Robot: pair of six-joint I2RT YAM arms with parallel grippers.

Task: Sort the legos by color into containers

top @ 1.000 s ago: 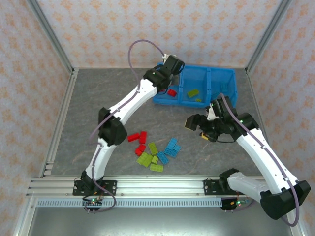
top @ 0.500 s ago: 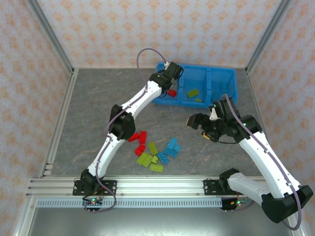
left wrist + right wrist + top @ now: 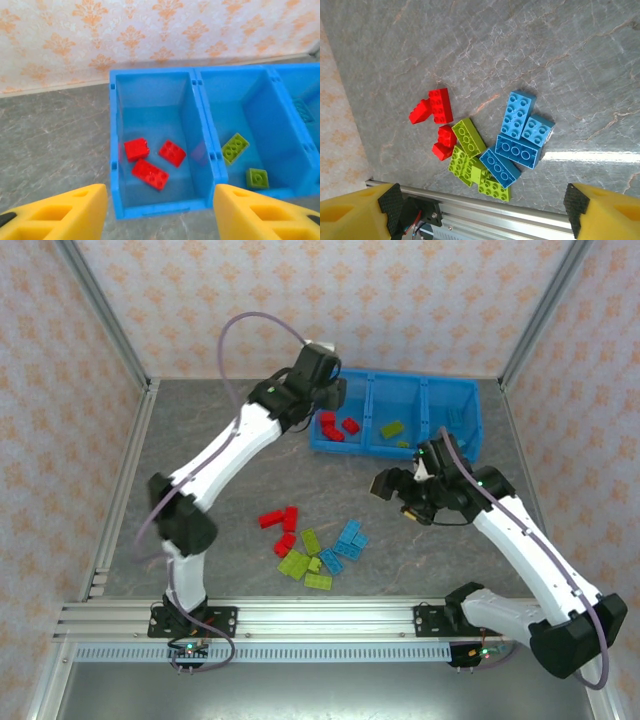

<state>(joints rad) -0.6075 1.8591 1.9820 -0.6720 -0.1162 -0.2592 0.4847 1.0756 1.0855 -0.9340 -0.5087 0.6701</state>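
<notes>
Holds the left hand [image 3: 160, 216] spread wide and empty at the left end of the bin [image 3: 150, 74]. Frames the left compartment between the yellow fingers [image 3: 55, 212] in the wrist view. Finds three red bricks [image 3: 150, 161] lying loose on that compartment's floor, well clear of the fingers. Finds two green bricks [image 3: 236, 148] in the middle compartment and a light blue brick [image 3: 302, 110] in the right one.

Holds the right hand [image 3: 482, 215] likewise spread and empty, raised above the table [image 3: 570, 50], near the bin's front wall and to the right of the unsorted pile. Looks down from there on that pile, well apart from the bin: loose reds [image 3: 432, 106] on its left, loose greens [image 3: 468, 137] in the middle, loose blues [image 3: 520, 135] on the right, many touching.

Shows a grey marbled table top, a metal rail [image 3: 300, 618] along the near edge, slanting metal posts [image 3: 100, 310] at the corners, and walls [image 3: 300, 290] papered pale pink with an orange pattern.
</notes>
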